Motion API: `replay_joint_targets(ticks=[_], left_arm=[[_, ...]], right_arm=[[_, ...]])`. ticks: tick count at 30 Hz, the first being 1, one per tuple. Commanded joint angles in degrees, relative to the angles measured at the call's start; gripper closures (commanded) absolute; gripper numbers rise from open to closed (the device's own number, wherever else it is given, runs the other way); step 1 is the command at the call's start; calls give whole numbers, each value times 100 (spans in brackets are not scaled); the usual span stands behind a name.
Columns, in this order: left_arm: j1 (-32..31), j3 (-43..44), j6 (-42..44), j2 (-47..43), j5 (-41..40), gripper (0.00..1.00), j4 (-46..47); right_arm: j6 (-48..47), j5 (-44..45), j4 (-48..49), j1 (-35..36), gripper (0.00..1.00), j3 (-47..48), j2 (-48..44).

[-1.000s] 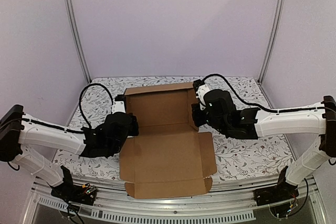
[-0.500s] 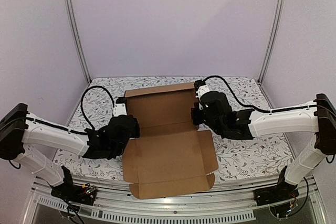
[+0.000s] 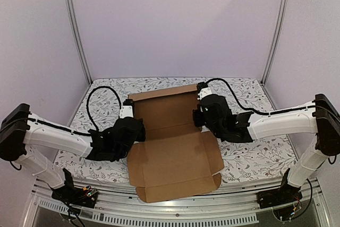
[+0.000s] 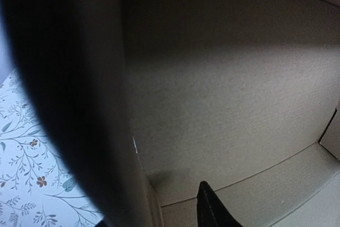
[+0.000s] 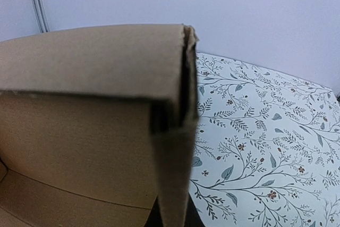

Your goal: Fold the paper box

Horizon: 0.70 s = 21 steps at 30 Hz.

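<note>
Here's the table (image 3: 249, 158), dressed in a white cloth printed with leafy sprigs, filling the floor of the pale-walled booth. Sitting square in the middle of it is the paper box (image 3: 170, 158): plain brown corrugated cardboard, no print on it. Its far half is taking shape, with a back wall standing up and a short side wall raised on the right. A crease runs across the middle. The near half lies open and flat, a broad panel with a flap out to the right and a narrow lip along the front, right at the table's near edge.

In come the arms from both sides! The left arm (image 3: 58, 139) reaches across to the box's left edge, and the right arm (image 3: 276, 123) stretches in to the raised right wall, its black cable looping behind.

The right gripper (image 3: 197, 116) is at that right wall, claw clamped shut on it. Its wrist view shows the doubled cardboard edge running straight down the centre, rough and slightly frayed at the top corner, though the fingers themselves are hidden.

The left gripper (image 3: 134, 127) is at the left rim. Its wrist view looks into the brown interior past a dark blur, with one black fingertip (image 4: 212, 208) poking up inside the box. That claw is partly open, not gripping.
</note>
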Motion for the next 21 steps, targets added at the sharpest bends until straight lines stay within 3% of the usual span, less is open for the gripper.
replay_joint_targets(ticks=[1,10,21], left_arm=[[-155,210,-45,-45,373,62,-37],[-155,-57,-260,-546,472,44,-677],[-131,-43,-180,-2277,1418,42,-2600]], right_arm=[[46,54,228,95,100,165,244],[-128,-225,593,-172,100,365,636],[-699,-1332,1561,-775,100,156,997]])
